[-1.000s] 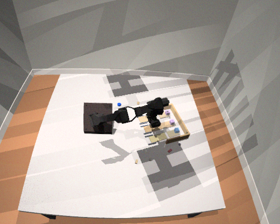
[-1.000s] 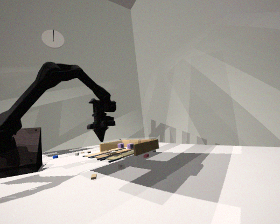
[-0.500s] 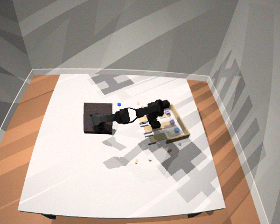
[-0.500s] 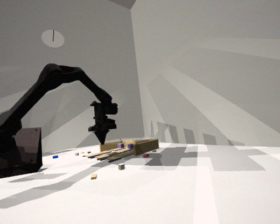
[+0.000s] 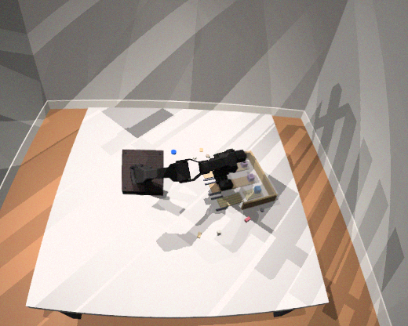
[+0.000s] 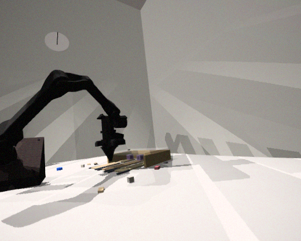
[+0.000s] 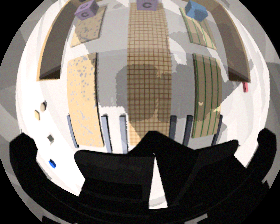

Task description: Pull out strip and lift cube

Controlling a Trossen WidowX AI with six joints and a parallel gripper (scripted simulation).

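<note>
Hanging point-down over the near ends of the strips, just outside the open side of the wooden frame (image 5: 264,174) (image 6: 158,157) (image 7: 236,67), the gripper (image 5: 224,184) (image 6: 110,159) (image 7: 152,135) has its fingers pressed together with nothing between them

The grid-patterned strip (image 5: 243,182) (image 7: 149,75) runs from inside the frame out through its open side, in one piece as far as it shows, and the wrist view has the fingertips lined up with it. On its far end, inside the frame, sits the purple cube marked C (image 5: 251,177) (image 6: 139,157) (image 7: 147,4), the labelled cube the task wants

On the left of the wrist view lies the speckled strip (image 7: 82,100), cut by a gap near the frame's opening; its inner piece carries another lettered purple cube (image 5: 244,164) (image 6: 129,157) (image 7: 86,10). On the right, the green-striped strip (image 5: 230,200) (image 7: 207,95) is broken in the same way, and its inner piece holds a blue cube (image 5: 257,189) (image 7: 196,10)

Slim dark rails (image 7: 173,130) flank the strips outside the frame. A red block (image 5: 247,219) (image 6: 157,167) (image 7: 245,87) lies outside the frame, near its striped-strip side, while a small blue piece (image 5: 173,152) (image 6: 59,168) (image 7: 52,163) lies well apart from the frame, near the arm's base
</note>
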